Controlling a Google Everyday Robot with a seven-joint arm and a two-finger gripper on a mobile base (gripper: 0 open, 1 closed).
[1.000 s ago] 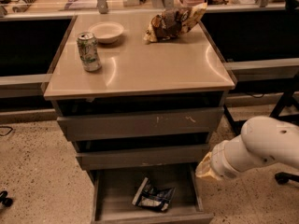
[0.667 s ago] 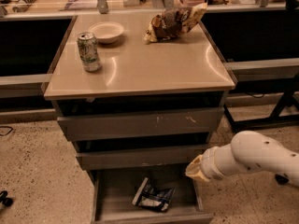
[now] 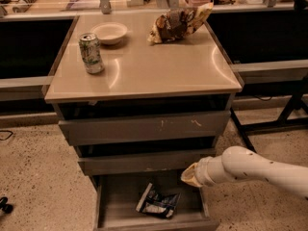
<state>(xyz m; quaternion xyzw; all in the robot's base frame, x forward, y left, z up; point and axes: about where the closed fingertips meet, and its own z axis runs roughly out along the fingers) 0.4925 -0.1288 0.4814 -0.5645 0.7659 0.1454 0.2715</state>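
Observation:
A white arm [image 3: 260, 167] reaches in from the right at floor level. Its gripper [image 3: 188, 176] sits at the right side of the open bottom drawer [image 3: 103, 211], just above the drawer's inside. A crumpled dark snack bag [image 3: 158, 202] lies flat in that drawer, a little below and left of the gripper, apart from it. The tan end of the arm is the gripper's shut fingers.
The grey cabinet's top [image 3: 154, 76] carries a green soda can [image 3: 91, 53], a white bowl [image 3: 109, 32] and a brown chip bag [image 3: 178, 22]. The two upper drawers [image 3: 144, 127] stand slightly ajar. Black table legs [image 3: 288, 114] stand at the right on the speckled floor.
The arm has swung left, bringing the gripper from beside the cabinet to over the right part of the open bottom drawer. The snack bag has not moved.

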